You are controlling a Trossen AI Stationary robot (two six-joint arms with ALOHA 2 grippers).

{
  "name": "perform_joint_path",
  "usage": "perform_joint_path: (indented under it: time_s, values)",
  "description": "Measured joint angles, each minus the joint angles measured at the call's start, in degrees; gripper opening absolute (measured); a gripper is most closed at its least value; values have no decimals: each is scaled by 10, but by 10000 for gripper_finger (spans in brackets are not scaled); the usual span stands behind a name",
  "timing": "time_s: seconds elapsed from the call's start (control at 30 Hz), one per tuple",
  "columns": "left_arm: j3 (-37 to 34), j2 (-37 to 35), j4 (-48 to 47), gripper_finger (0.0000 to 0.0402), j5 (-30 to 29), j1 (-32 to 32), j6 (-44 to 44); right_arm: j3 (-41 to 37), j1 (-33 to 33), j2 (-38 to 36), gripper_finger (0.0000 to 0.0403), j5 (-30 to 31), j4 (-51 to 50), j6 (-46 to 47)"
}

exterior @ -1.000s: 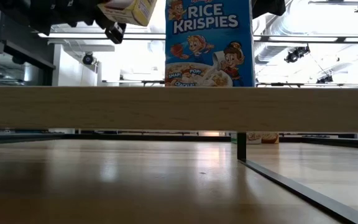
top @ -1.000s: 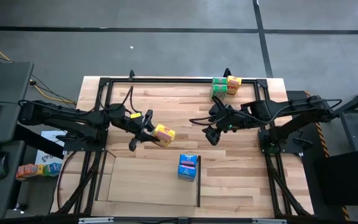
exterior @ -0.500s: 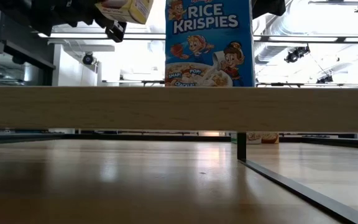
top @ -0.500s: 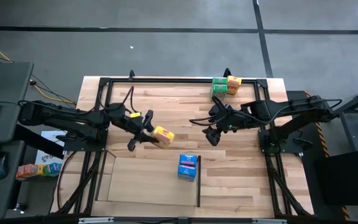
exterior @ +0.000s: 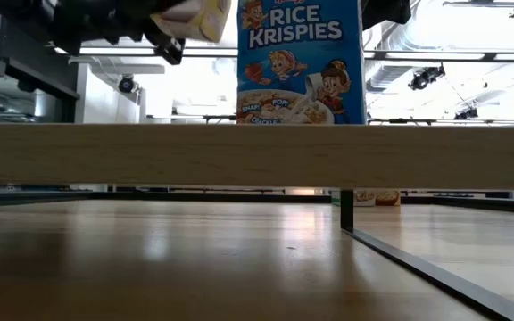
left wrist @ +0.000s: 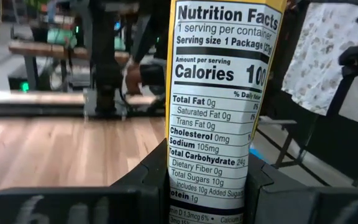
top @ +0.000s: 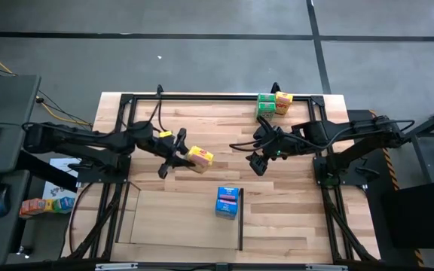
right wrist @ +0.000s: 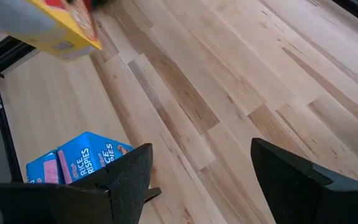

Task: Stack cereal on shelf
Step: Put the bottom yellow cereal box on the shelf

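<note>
Left gripper point(top: 179, 151) grasps a yellow box point(top: 200, 156) above the table point(top: 292, 203), beyond the blue box point(top: 228, 202); right gripper point(top: 258, 161) open, empty.

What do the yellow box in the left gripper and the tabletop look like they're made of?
Yellow cereal box, held by the left gripper: likely printed cardboard, judging by its crisp nutrition panel and folded edges. Tabletop: pale wooden planks with visible grain and a slight sheen.

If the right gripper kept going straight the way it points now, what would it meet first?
Probably bare tabletop. The right gripper, open and empty, aims down across the table toward the blue box and the yellow box held by the left gripper; both sit off its centre line, though depth is unclear.
</note>
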Motion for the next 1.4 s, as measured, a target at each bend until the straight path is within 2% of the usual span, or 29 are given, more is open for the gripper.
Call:
perform_joint_path:
  time_s: [0.13, 0.27, 0.43, 0.53, 0.87, 1.07, 1.27, 1.4]
  values:
    - [-1, 41, 27, 89, 16, -9, -20, 0, 0, 0, 264, 0, 0, 8]
    - [-19, 86, 171, 89, 27, -38, -66, 0, 0, 0, 264, 0, 0, 22]
    - [-96, 153, 346, 88, -35, -72, -104, 0, 0, 0, 264, 0, 0, 36]
    - [-120, 189, 409, 88, -45, -84, -100, 0, 0, 0, 264, 3, 0, 37]
    - [-121, 284, 409, 88, -39, -137, -61, 0, 0, 0, 264, 17, 0, 67]
    - [-119, 323, 411, 88, -38, -151, 6, 0, 0, 0, 264, 17, 0, 84]
    - [-108, 365, 408, 88, -37, -163, 10, 0, 0, 0, 264, 19, 0, 92]
    - [-95, 381, 410, 104, -37, -173, 17, 0, 0, 0, 264, 34, 0, 94]
